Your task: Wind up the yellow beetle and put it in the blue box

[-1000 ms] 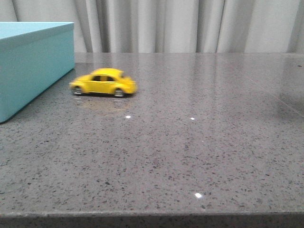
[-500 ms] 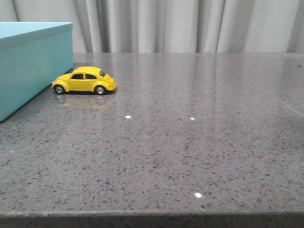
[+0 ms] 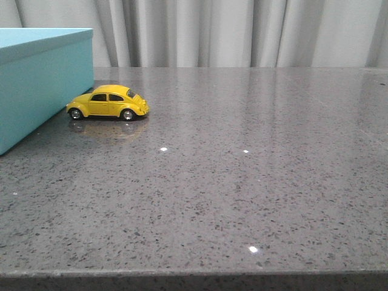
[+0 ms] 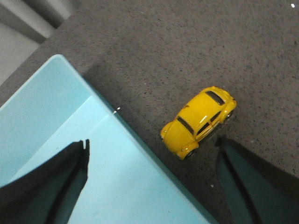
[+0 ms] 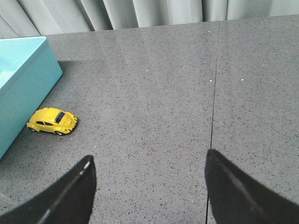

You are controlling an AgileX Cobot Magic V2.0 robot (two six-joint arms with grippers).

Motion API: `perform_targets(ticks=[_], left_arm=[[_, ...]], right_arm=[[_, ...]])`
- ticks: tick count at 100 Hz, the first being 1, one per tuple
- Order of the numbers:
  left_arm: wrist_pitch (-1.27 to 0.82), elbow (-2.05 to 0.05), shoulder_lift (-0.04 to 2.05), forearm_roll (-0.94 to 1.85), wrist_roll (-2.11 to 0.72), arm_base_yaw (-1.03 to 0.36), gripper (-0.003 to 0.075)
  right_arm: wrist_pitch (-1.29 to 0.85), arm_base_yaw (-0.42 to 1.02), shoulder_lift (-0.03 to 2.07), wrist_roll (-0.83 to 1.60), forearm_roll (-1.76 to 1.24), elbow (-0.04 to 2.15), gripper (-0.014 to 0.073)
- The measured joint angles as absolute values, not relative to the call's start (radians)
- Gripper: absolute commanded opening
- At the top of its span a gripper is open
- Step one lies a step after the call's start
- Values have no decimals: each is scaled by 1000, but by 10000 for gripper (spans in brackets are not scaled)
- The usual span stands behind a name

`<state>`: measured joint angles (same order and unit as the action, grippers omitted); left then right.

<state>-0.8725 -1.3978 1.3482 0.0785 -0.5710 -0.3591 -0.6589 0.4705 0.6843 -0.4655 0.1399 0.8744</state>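
Note:
The yellow beetle (image 3: 108,103) stands on its wheels on the grey table, its nose just short of the side of the blue box (image 3: 36,85) at the left. It also shows in the left wrist view (image 4: 198,121) and the right wrist view (image 5: 52,121). My left gripper (image 4: 152,144) is open and empty, high above the box edge (image 4: 93,154) with the car beside it. My right gripper (image 5: 148,161) is open and empty, above bare table well to the right of the car. Neither gripper shows in the front view.
The speckled grey stone table (image 3: 242,182) stretches to the right and front. Grey curtains (image 3: 230,30) hang behind its far edge. A seam (image 5: 215,93) runs across the table top in the right wrist view.
The beetle has rolled left across the table until its nose was just short of the blue box, then stood still for the last half second.

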Motion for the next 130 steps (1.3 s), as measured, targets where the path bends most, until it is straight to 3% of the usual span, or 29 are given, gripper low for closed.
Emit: perform_targets(ticks=[37, 117, 130], left_arm=[[-1155, -1758, 1695, 79, -805, -442, 551], [-1167, -1775, 1942, 30, -890, -443, 547], [-1158, -1775, 1944, 30, -890, -443, 471]], right_arm=[[-659, 471, 684, -465, 128, 874, 496], [-659, 471, 684, -465, 108, 874, 496], [-659, 471, 684, -465, 108, 874, 496]])
